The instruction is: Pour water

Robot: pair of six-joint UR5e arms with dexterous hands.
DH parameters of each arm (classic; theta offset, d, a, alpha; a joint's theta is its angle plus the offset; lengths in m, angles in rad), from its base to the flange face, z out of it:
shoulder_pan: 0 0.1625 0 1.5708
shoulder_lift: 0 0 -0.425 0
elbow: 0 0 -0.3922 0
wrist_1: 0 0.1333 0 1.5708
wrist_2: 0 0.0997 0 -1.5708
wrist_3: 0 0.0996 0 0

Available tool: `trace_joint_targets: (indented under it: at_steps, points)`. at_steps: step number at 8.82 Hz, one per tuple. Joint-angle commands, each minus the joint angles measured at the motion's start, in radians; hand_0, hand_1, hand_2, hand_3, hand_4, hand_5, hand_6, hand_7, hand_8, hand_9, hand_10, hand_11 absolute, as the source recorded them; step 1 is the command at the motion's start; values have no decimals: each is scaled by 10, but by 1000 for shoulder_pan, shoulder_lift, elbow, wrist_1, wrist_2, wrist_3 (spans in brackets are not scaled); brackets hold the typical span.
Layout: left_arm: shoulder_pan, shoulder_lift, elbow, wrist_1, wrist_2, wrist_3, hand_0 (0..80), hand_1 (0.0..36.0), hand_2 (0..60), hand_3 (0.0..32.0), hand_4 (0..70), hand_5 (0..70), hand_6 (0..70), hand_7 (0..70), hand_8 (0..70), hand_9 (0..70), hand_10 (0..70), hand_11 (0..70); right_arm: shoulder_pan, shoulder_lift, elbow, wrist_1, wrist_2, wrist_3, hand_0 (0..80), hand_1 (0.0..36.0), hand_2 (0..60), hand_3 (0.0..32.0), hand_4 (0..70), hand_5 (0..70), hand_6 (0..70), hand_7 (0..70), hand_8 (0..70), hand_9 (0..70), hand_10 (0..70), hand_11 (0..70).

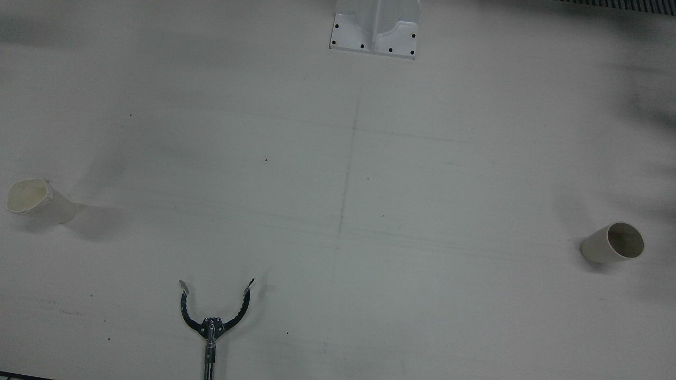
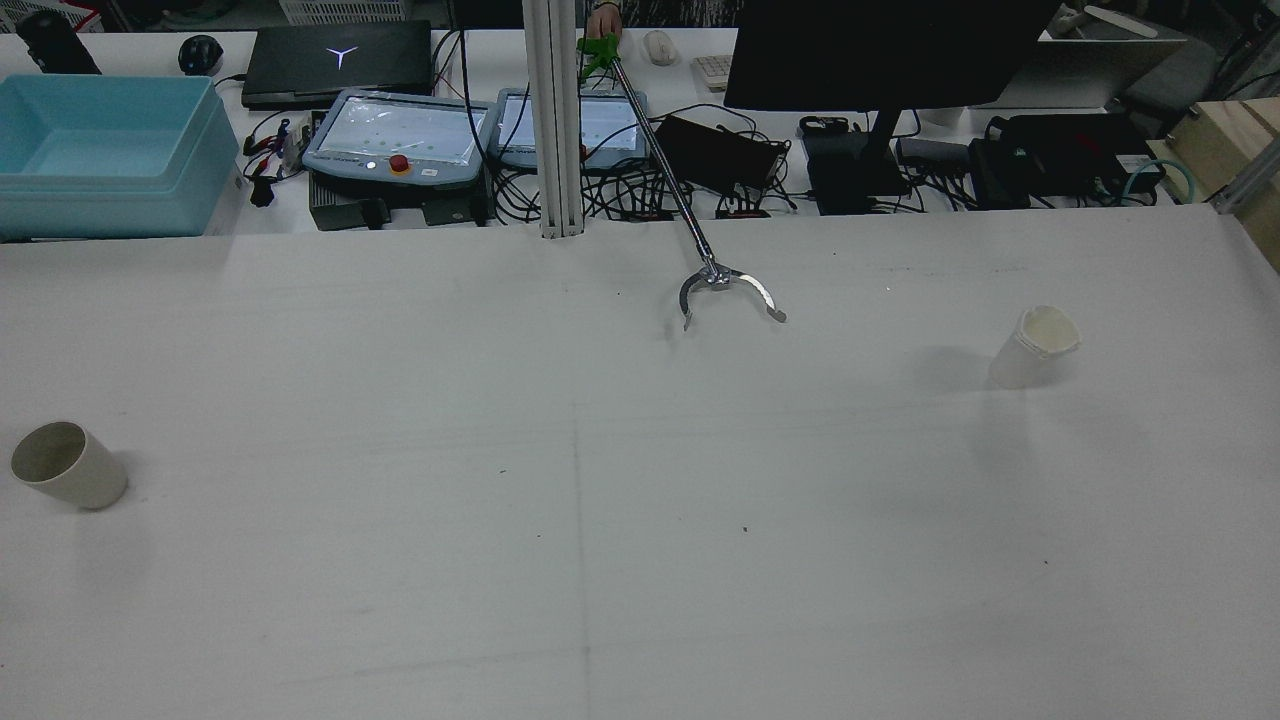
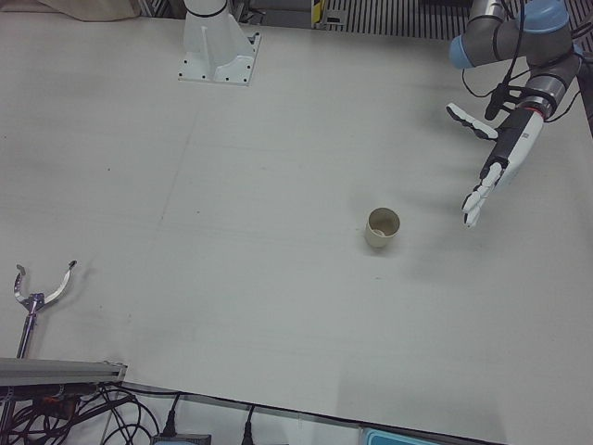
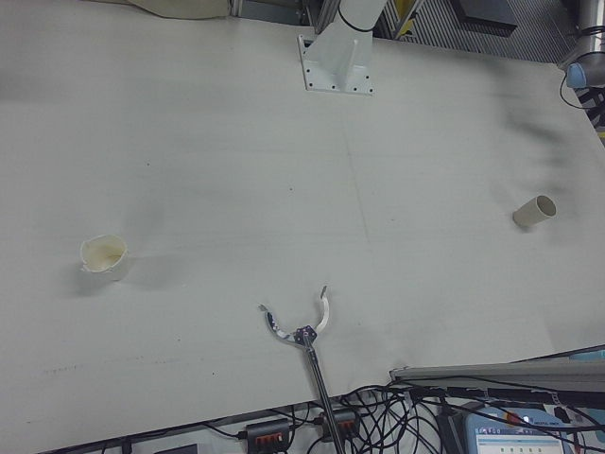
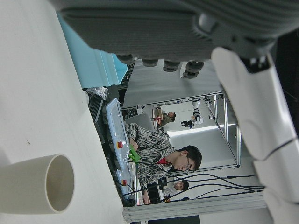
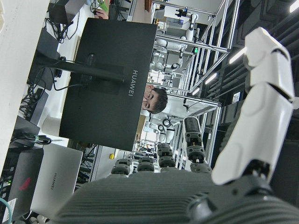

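**Me:** Cups first: the plain cup (image 3: 384, 228) stands upright on the surface (image 3: 278, 185), nearest my left hand (image 3: 498, 158). That hand hangs above the surface beside it, fingers (image 3: 473, 206) spread, straight and pointing forward, holding nothing, clear of the cup.

**Partner:** And from the left hand's own camera?

**Me:** The same cup (image 5: 39, 184) sits below the fingers (image 5: 261, 121), mouth toward the lens, untouched.

**Partner:** The second cup?

**Me:** The crumpled-rim cup (image 2: 1035, 346) stands far across the surface, on my right arm's side, well apart from everything.

**Partner:** Your right hand?

**Me:** Only its own camera shows the right hand (image 6: 196, 196): fingers (image 6: 254, 116) extended, gripping nothing, a monitor (image 6: 105, 84) beyond them.

**Partner:** Anything farther out?

**Me:** A reacher claw (image 2: 728, 290) on a long pole is held out from the operators' edge, jaws apart, between the two cups.
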Motion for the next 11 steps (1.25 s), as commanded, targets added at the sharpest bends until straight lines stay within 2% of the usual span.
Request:
trace_joint_targets:
  at_steps: [1, 3, 4, 5, 6, 7, 8, 9, 10, 11]
  points:
    - [1, 11, -6, -44, -8, 34, 494, 86, 0, 0, 50, 50, 0, 39, 0, 0, 0, 5, -8, -5, -9, -5, -3, -16, 468, 162, 197, 0, 69, 216, 56, 123, 19, 57, 24, 49]
    - [3, 11, 4, -60, -8, 70, 495, 89, 0, 0, 52, 53, 0, 41, 0, 0, 0, 2, -15, -5, -35, -1, -3, -21, 464, 155, 209, 0, 80, 218, 69, 139, 23, 63, 35, 65]
    - [6, 8, 37, -109, -8, 132, 493, 93, 0, 0, 49, 53, 0, 42, 0, 0, 0, 1, -30, -5, -32, -1, -5, -21, 460, 149, 204, 0, 72, 212, 64, 133, 21, 61, 42, 74]
    - [9, 4, 106, -182, -8, 198, 494, 104, 0, 0, 44, 57, 0, 44, 0, 0, 0, 0, -47, -5, -25, -1, -5, -21, 458, 145, 198, 0, 66, 206, 59, 129, 19, 59, 43, 75]
    - [18, -18, 182, -215, -8, 234, 497, 122, 0, 0, 34, 54, 0, 43, 0, 0, 0, 5, -66, -5, -23, -1, -5, -19, 460, 148, 200, 0, 78, 213, 61, 133, 20, 60, 43, 75]
    - [19, -105, 309, -224, -5, 246, 503, 146, 0, 0, 12, 53, 0, 43, 0, 0, 0, 7, -84, -5, -22, -1, -5, -19, 467, 160, 209, 0, 93, 225, 66, 142, 22, 63, 45, 80]
    - [23, -177, 402, -236, 2, 298, 501, 158, 8, 0, 3, 45, 0, 40, 0, 0, 0, 0, -93, -3, -8, -9, -3, -16, 474, 172, 212, 0, 84, 222, 63, 142, 21, 62, 43, 79]
    - [73, -223, 447, -237, 2, 302, 505, 176, 46, 0, 0, 34, 0, 35, 0, 0, 0, 0, -97, -3, 65, -26, -6, -39, 475, 175, 216, 0, 89, 223, 66, 143, 22, 63, 42, 77]
    - [105, -268, 491, -238, -2, 306, 505, 173, 42, 0, 0, 43, 0, 33, 0, 0, 0, 1, -97, -2, 96, -69, -5, -63, 484, 185, 223, 0, 118, 231, 78, 154, 24, 64, 39, 72]
    - [168, -271, 485, -241, -7, 306, 508, 179, 50, 0, 0, 43, 0, 33, 0, 0, 0, 2, -97, -2, 95, -71, -5, -64, 490, 193, 246, 0, 168, 242, 100, 175, 30, 70, 30, 60]
